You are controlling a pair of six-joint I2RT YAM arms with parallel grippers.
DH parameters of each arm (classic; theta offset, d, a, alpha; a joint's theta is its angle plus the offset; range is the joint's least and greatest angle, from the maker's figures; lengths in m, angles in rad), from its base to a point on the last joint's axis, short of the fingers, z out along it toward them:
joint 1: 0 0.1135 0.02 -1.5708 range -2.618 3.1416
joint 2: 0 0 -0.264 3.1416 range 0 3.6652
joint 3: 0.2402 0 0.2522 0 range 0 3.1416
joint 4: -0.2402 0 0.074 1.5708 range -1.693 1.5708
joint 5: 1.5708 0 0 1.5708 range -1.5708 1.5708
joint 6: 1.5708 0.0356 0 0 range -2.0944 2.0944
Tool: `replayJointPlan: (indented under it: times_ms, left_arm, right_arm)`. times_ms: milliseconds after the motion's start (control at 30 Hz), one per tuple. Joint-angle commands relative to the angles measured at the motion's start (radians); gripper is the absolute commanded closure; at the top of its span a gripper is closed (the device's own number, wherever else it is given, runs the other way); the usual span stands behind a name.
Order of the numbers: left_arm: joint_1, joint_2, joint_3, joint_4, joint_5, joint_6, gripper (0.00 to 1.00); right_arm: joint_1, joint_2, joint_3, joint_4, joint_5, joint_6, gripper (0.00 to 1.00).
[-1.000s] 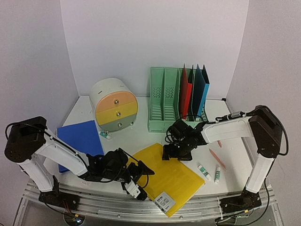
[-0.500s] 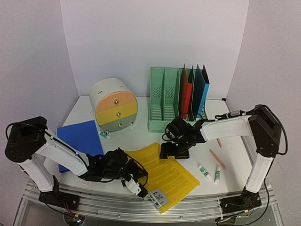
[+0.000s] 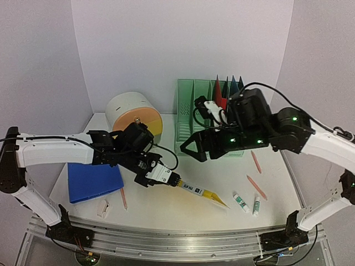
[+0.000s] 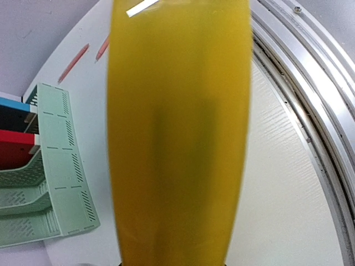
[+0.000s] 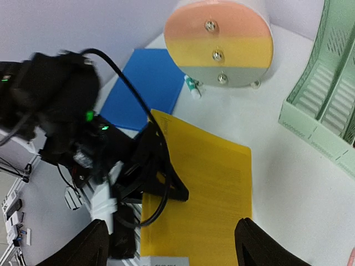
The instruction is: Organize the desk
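Left pincer (image 3: 176, 180) clamps yellow folder (image 3: 203, 193) edge-on over desk (image 3: 166, 213) — right pincer (image 3: 187, 148) wide, empty.

The yellow folder (image 4: 177, 138) swamps the left wrist view, a blur right against the lens, hiding the left gripper (image 3: 173, 180) and its fingers there. On the right gripper (image 5: 172, 246), only two dark fingertips (image 5: 94, 249) show, cut by the bottom edge. Between them the folder's label (image 5: 163, 261) is sliced off, unreadable.

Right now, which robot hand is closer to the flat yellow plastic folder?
Left. The left gripper is shut on the edge of the yellow folder, holding it off the desk. The right gripper hangs open above it, not touching.
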Motion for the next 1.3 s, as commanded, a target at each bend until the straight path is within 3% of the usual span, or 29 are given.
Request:
replayJointPlan:
  times_ms: [0,133,267,467,700,833,967,1100,1233,1267]
  left_arm:
    - [0.049,0.047,0.129,-0.144,0.109,-0.108,1.0]
    - [0.064,0.087,0.197,-0.203,0.141,-0.133,1.0]
    - [0.07,0.091,0.21,-0.209,0.149,-0.134,1.0]
    - [0.074,0.081,0.209,-0.205,0.141,-0.116,1.0]
    - [0.074,0.068,0.197,-0.211,0.165,-0.12,1.0]
    - [0.085,0.052,0.19,-0.21,0.198,-0.122,1.0]
    - [0.105,0.042,0.194,-0.206,0.244,-0.126,1.0]
    - [0.123,0.029,0.195,-0.199,0.28,-0.122,1.0]
    - [0.13,0.011,0.201,-0.181,0.313,-0.141,1.0]
    - [0.13,0.001,0.195,-0.169,0.32,-0.148,1.0]
  right_arm:
    - [0.087,-0.094,-0.014,-0.036,0.001,-0.106,0.22]
    - [0.186,-0.074,-0.02,-0.109,-0.001,-0.26,0.13]
    - [0.188,-0.104,-0.031,-0.124,0.034,-0.374,0.02]
    - [0.187,0.065,0.042,-0.297,0.18,-0.445,0.02]
    - [0.187,0.182,0.069,-0.304,0.276,-0.478,0.06]
    - [0.187,0.166,0.038,-0.306,0.329,-0.479,0.34]
    - [0.186,0.156,0.005,-0.353,0.367,-0.49,0.47]
    - [0.186,0.162,-0.016,-0.417,0.368,-0.538,0.69]
    - [0.181,0.194,0.01,-0.466,0.375,-0.567,0.99]
    - [0.178,0.193,0.02,-0.469,0.383,-0.567,1.0]
